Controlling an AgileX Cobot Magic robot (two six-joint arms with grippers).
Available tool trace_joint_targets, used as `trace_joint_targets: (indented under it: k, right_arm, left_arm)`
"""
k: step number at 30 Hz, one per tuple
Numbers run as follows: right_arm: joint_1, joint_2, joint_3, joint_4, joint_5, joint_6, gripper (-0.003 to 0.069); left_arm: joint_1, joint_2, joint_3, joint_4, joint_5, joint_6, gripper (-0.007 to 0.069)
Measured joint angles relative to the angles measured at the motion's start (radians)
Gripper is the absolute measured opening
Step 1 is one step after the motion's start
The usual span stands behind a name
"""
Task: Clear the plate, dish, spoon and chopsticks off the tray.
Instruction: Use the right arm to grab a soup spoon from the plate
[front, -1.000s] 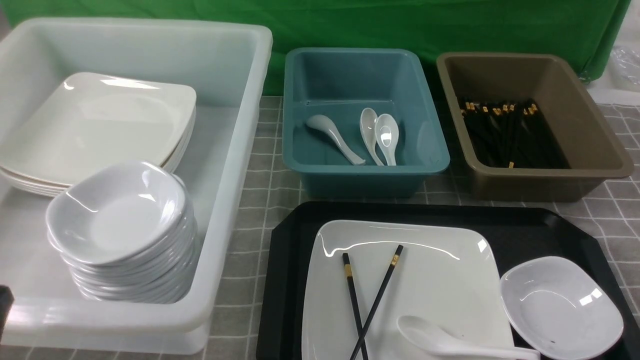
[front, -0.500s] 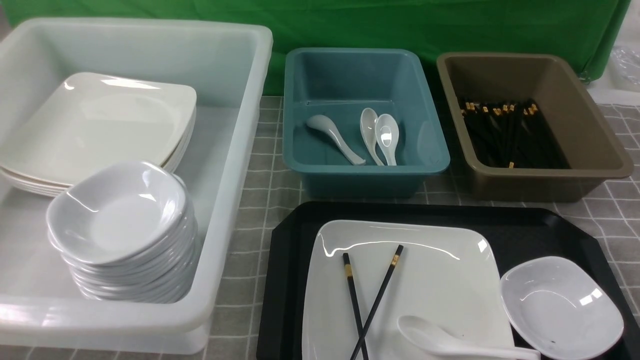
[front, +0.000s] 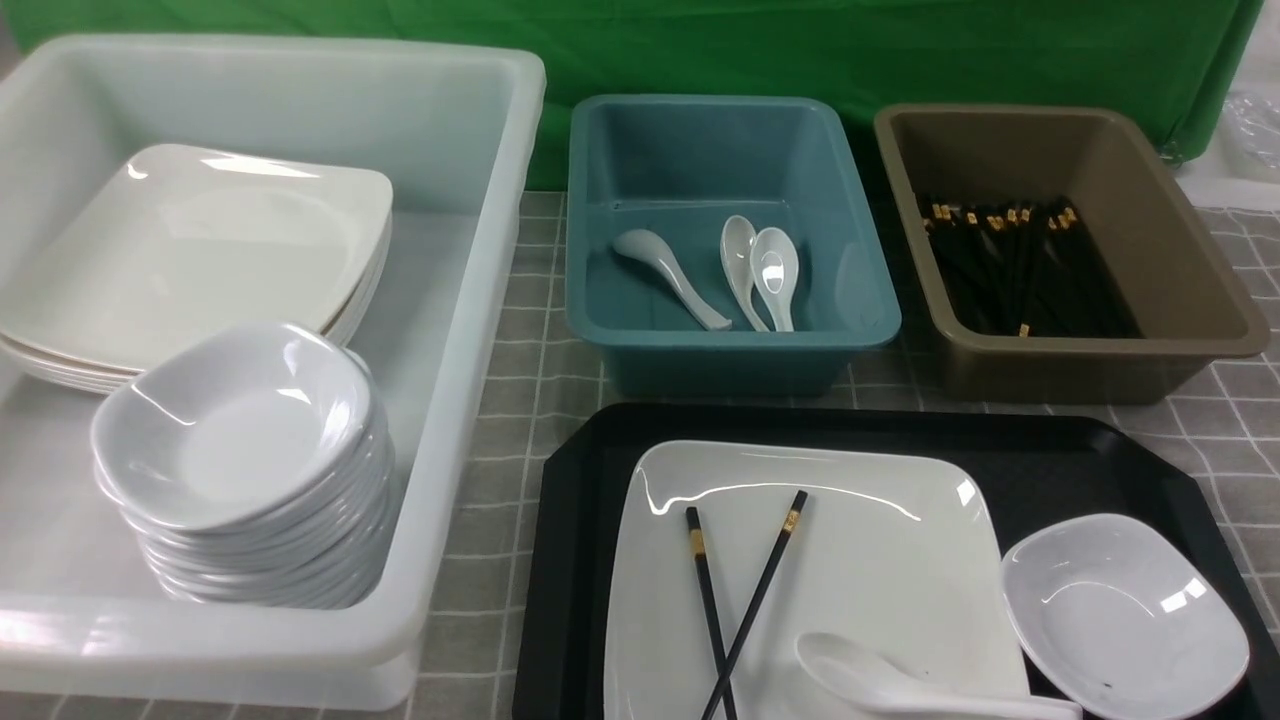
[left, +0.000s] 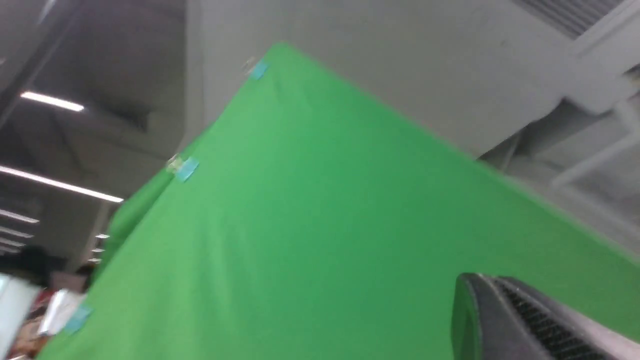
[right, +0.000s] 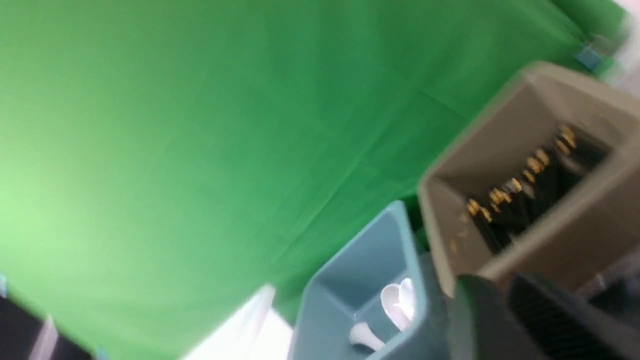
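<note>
The black tray (front: 1050, 450) lies at the front right of the table. On it the large white plate (front: 870, 560) carries the crossed black chopsticks (front: 752, 605) and the white spoon (front: 880, 685) near its front edge. The small white dish (front: 1120, 620) sits on the tray to the plate's right. Neither gripper shows in the front view. My left gripper (left: 475, 285) is shut and empty, seen against the green backdrop. My right gripper (right: 495, 290) is still closing and empty, blurred, with the bins beyond it.
A big white tub (front: 480, 300) at the left holds stacked plates (front: 200, 250) and stacked dishes (front: 240, 430). Behind the tray stand a teal bin (front: 700, 150) holding three spoons and a brown bin (front: 1180, 250) holding chopsticks. A green backdrop closes the far side.
A dark part at the lower left edge of the front view has gone out of sight. The tableware on the tray has not moved.
</note>
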Motion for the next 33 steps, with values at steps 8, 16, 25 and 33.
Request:
trace_joint_targets:
  k: [8,16,25,33]
  right_arm:
    - [0.189,0.554,-0.535,-0.027,0.625,-0.454,0.0025]
    - [0.358,1.045,-0.672,-0.033,0.844,-0.714,0.0078]
    - [0.471,1.44,-0.677,-0.183,0.801,-0.787,0.0505]
    - [0.472,1.594,-0.677,-0.238,0.717,-0.81,0.0526]
  left_arm:
    - [0.0,0.428,-0.573,0.026,0.952,0.039,0.0011]
    - [0.0,0.9,-0.768,-0.124,1.604,0.326,0.0011]
    - [0.0,1.006,-0.768,-0.12,1.708,0.458,0.0011]
    - [0.0,0.989,-0.768,-0.104,1.7,0.505,0.0011]
